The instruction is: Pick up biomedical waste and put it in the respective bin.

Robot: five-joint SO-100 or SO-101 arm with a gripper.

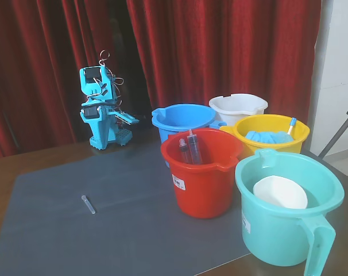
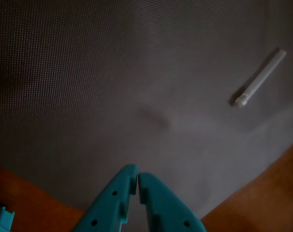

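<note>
We see only the upper rim and inner wall of the blue bin (image 1: 182, 118) in the fixed view; the red bucket (image 1: 203, 175) in front covers its lower body. Behind it the white bucket (image 1: 238, 107) and the yellow bucket (image 1: 271, 133) are likewise partly covered, and the turquoise bucket (image 1: 286, 210) is cut off at the bottom edge. Inside the red bucket we make out clear syringes (image 1: 191, 148), their lower ends hidden by the wall. The arm (image 1: 102, 109) sits folded at about 10 o'clock in that view, too small for us to read its fingers.

In the wrist view the gripper (image 2: 137, 175) enters from 6 o'clock, its base cut off by the frame. The two turquoise fingertips meet with only a hairline slit between them, and we see nothing clamped there. They hang over the grey mat (image 2: 112, 72).

The clear tube (image 2: 260, 78) lies on the mat at about 2 o'clock from the fingertips, well apart, capped end nearer the bottom of the view. In the fixed view the same tube (image 1: 88, 204) lies at about 8 o'clock from the bin, well apart from every bucket.
</note>
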